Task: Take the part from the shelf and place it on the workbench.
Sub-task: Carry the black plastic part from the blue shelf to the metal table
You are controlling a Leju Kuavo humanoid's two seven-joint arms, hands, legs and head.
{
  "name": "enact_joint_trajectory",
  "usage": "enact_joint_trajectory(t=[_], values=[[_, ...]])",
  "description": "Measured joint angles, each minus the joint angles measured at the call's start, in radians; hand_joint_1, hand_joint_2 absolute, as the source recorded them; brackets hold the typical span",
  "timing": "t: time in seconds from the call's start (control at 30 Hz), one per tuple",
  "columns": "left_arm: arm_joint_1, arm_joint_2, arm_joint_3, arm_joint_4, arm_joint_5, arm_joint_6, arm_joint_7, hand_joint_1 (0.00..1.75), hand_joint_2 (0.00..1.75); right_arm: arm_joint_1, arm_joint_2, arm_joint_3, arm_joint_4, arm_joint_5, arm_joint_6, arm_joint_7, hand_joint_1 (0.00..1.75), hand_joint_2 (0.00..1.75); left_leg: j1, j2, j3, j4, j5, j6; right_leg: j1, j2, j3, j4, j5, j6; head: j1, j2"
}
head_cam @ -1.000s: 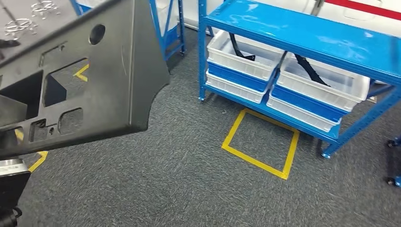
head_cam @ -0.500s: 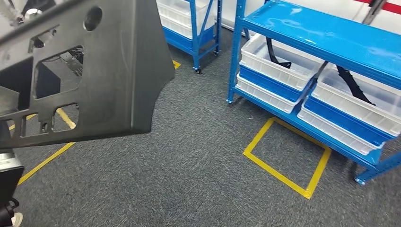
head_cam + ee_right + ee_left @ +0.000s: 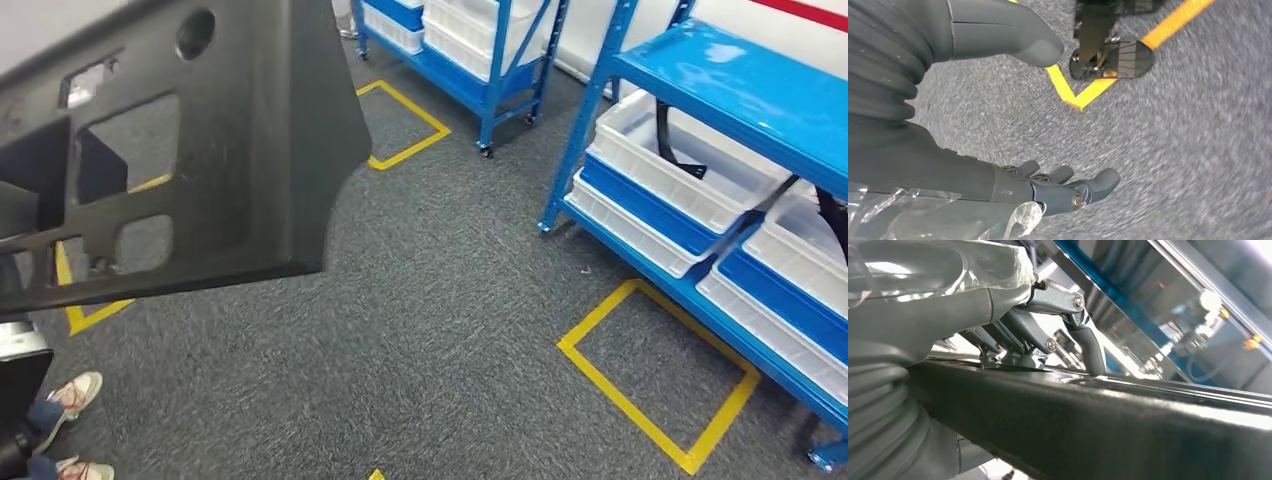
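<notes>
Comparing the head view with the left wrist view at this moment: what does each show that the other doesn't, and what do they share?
Head view alone: the grey carpet, yellow floor squares, blue shelves carrying white bins, and a person's shoes at the lower left corner. Left wrist view alone: the left hand, fingers resting on the part's edge, with blurred blue framing behind. Shared: the black part, a broad panel with cutouts from the head, a thick dark edge from the wrist.

One black part [image 3: 250,130], two blue shelves [image 3: 760,90] [image 3: 480,60], yellow floor squares [image 3: 655,365], two shoes [image 3: 70,395].
</notes>
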Motion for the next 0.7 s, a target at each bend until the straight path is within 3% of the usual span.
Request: enact_joint_trajectory(t=[0.07, 0.1, 0.13, 0.2, 0.27, 0.33, 0.4, 0.47, 0.53, 0.6, 0.63, 0.67, 0.7], values=[[0.008, -0.001, 0.0, -0.001, 0.0, 0.004, -0.001, 1.75, 1.75, 0.006, 0.0, 0.006, 0.0, 0.005, 0.004, 0.003, 0.0, 1.75, 0.0, -0.027, 0.0, 0.0, 0.0, 0.004, -0.001, 0.032, -0.076, 0.153, -0.061, 0.002, 0.001, 0.0], [0.012, -0.001, 0.0, -0.001, 0.0, 0.005, -0.001, 1.75, 1.75, 0.008, 0.0, 0.009, 0.0, 0.008, 0.007, 0.003, 0.0, 1.75, 0.0, -0.042, 0.0, 0.0, 0.0, 0.004, -0.001, 0.036, -0.101, 0.195, -0.066, 0.002, 0.001, 0.0], [0.016, -0.002, 0.0, -0.001, 0.002, 0.005, -0.002, 1.75, 1.75, 0.01, 0.0, 0.012, 0.0, 0.016, 0.011, 0.003, 0.0, 1.75, 0.0, -0.059, 0.001, 0.001, -0.001, 0.004, -0.002, 0.038, -0.108, 0.195, -0.05, 0.002, 0.001, 0.0], [0.02, -0.003, 0.0, -0.001, 0.012, 0.007, -0.011, 1.75, 1.75, 0.011, 0.0, 0.022, 0.0, 0.041, 0.018, -0.001, 0.0, 1.75, 0.002, -0.091, 0.003, 0.001, -0.001, 0.003, -0.005, 0.057, -0.065, 0.077, 0.03, -0.001, 0.001, 0.0], [0.02, -0.005, 0.0, 0.0, 0.024, 0.011, -0.024, 1.75, 1.75, 0.011, 0.001, 0.037, 0.0, 0.069, 0.022, -0.006, 0.0, 1.75, 0.0, -0.118, 0.002, 0.005, -0.003, -0.004, -0.01, 0.105, -0.009, -0.064, 0.095, -0.005, 0.001, 0.0], [0.02, -0.007, -0.002, 0.001, 0.032, 0.016, -0.035, 1.75, 1.75, 0.007, 0.003, 0.051, 0.0, 0.085, 0.022, -0.008, 0.0, 1.75, 0.001, -0.142, -0.003, 0.006, -0.003, -0.015, -0.01, 0.123, 0.011, -0.115, 0.111, -0.01, 0.0, 0.0], [0.022, -0.008, -0.004, 0.003, 0.037, 0.017, -0.04, 1.75, 1.75, -0.001, 0.008, 0.063, 0.0, 0.091, 0.022, -0.008, 0.0, 1.75, 0.006, -0.155, -0.009, 0.006, -0.003, -0.027, -0.007, 0.097, 0.013, -0.118, 0.113, -0.02, 0.0, 0.0], [0.02, -0.01, -0.006, 0.006, 0.04, 0.019, -0.043, 1.75, 1.75, -0.005, 0.012, 0.073, 0.0, 0.091, 0.023, -0.007, 0.0, 1.75, 0.006, -0.11, -0.035, 0.057, -0.033, -0.036, -0.007, 0.071, 0.016, -0.123, 0.116, -0.032, -0.003, 0.0], [0.018, -0.012, -0.009, 0.009, 0.044, 0.02, -0.048, 1.75, 1.75, -0.002, 0.013, 0.079, 0.0, 0.089, 0.024, -0.004, 0.0, 1.75, 0.004, -0.048, -0.102, 0.196, -0.098, -0.044, -0.005, 0.045, 0.017, -0.125, 0.115, -0.041, -0.005, 0.0], [0.018, -0.015, -0.014, 0.015, 0.049, 0.02, -0.052, 1.75, 1.75, 0.002, 0.013, 0.084, 0.0, 0.086, 0.025, -0.002, 0.0, 1.75, 0.006, -0.031, -0.165, 0.32, -0.139, -0.048, -0.001, 0.018, 0.018, -0.124, 0.112, -0.044, -0.006, 0.0], [0.019, -0.015, -0.017, 0.018, 0.051, 0.02, -0.054, 1.75, 1.75, 0.003, 0.013, 0.086, 0.0, 0.085, 0.026, -0.001, 0.0, 1.75, 0.006, -0.028, -0.17, 0.329, -0.133, -0.048, 0.001, 0.005, 0.018, -0.124, 0.11, -0.045, -0.006, 0.0], [0.018, -0.016, -0.019, 0.021, 0.052, 0.02, -0.055, 1.75, 1.75, 0.003, 0.014, 0.087, 0.0, 0.084, 0.026, -0.001, 0.0, 1.75, 0.005, -0.022, -0.151, 0.29, -0.108, -0.046, 0.002, -0.007, 0.02, -0.124, 0.109, -0.045, -0.006, 0.0], [0.018, -0.016, -0.02, 0.022, 0.053, 0.02, -0.055, 1.75, 1.75, 0.003, 0.014, 0.089, 0.0, 0.083, 0.027, -0.001, 0.0, 1.75, 0.003, -0.008, -0.113, 0.217, -0.073, -0.042, 0.003, -0.018, 0.023, -0.124, 0.106, -0.045, -0.006, 0.0]])
